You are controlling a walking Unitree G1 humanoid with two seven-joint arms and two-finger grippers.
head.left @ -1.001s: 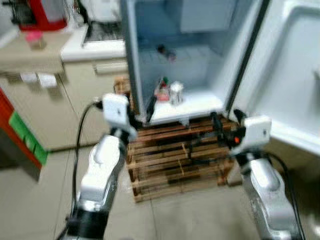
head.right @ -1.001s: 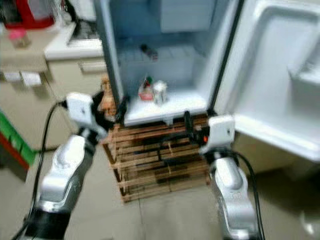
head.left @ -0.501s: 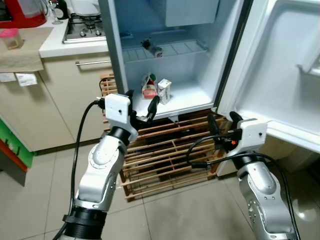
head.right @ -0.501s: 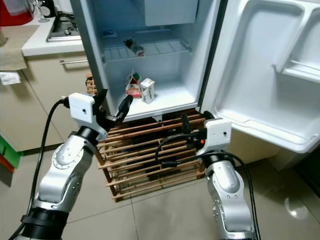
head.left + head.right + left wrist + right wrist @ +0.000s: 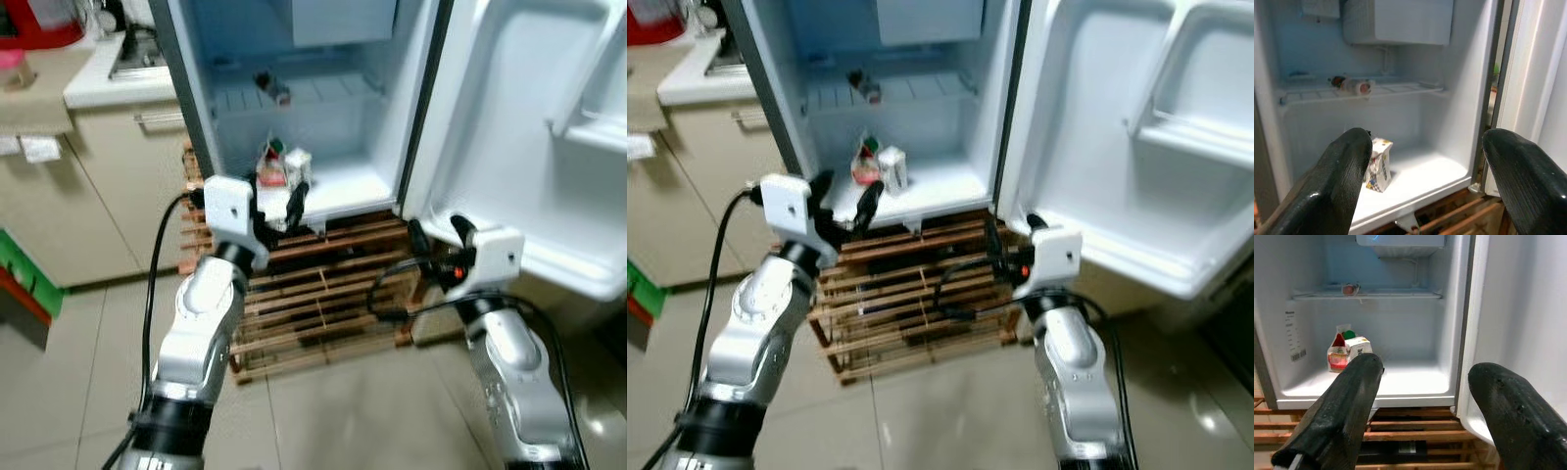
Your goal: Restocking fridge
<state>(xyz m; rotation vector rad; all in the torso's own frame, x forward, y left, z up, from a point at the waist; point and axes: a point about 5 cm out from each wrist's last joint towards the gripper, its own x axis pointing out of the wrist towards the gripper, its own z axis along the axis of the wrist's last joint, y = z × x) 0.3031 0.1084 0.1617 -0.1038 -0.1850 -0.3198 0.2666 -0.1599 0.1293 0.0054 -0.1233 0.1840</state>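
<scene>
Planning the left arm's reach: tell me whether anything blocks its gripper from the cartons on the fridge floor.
Nothing visible does. The left gripper, jaws open, hangs just outside the open fridge, and the cartons stand straight ahead of it.

The head camera now shows the open fridge (image 5: pixel 294 108) further left, and the left gripper (image 5: pixel 272 201), jaws apart, now overlaps its bottom shelf edge.

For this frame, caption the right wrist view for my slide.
Open right gripper faces the open fridge, two cartons on its floor.
</scene>
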